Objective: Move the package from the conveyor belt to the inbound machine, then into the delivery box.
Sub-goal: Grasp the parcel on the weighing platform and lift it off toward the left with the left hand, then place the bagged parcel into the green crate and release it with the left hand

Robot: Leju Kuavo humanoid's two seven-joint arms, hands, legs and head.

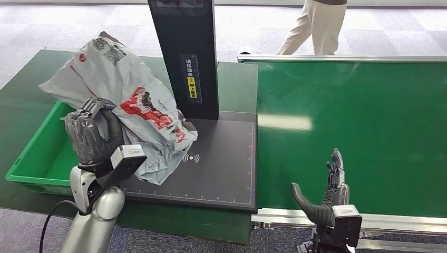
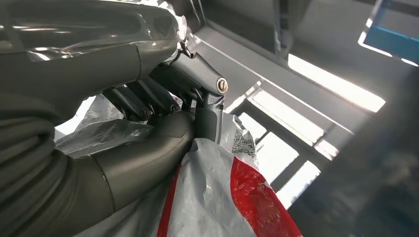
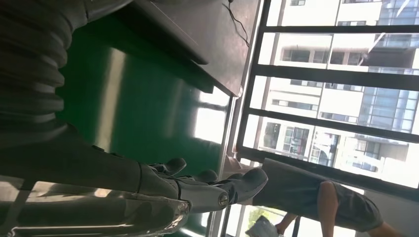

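I see the package (image 1: 132, 100) as a grey plastic mailing bag, much crumpled, with red and white print and some dark text near its upper end. The left robot hand (image 1: 94, 134) grips it from the lower side and holds it tilted. Its lower corner lies over the black scanning plate (image 1: 221, 163) of the inbound machine (image 1: 187, 52), and its upper part reaches out above the green box (image 1: 37, 153) on the dark green worktop (image 1: 240, 84).

In the left wrist view the thumb and dark fingers (image 2: 148, 101) press into the bag (image 2: 217, 197), and I see the red stripe close up.

The right robot hand (image 1: 327, 192) is open and holds nothing, fingers apart, above the near edge of the green conveyor belt (image 1: 358, 126). In the right wrist view this hand (image 3: 197, 185) stretches over the belt (image 3: 128, 103), with windows and a person (image 3: 316, 197) beyond; the head view shows this person's legs (image 1: 316, 26) behind the belt.
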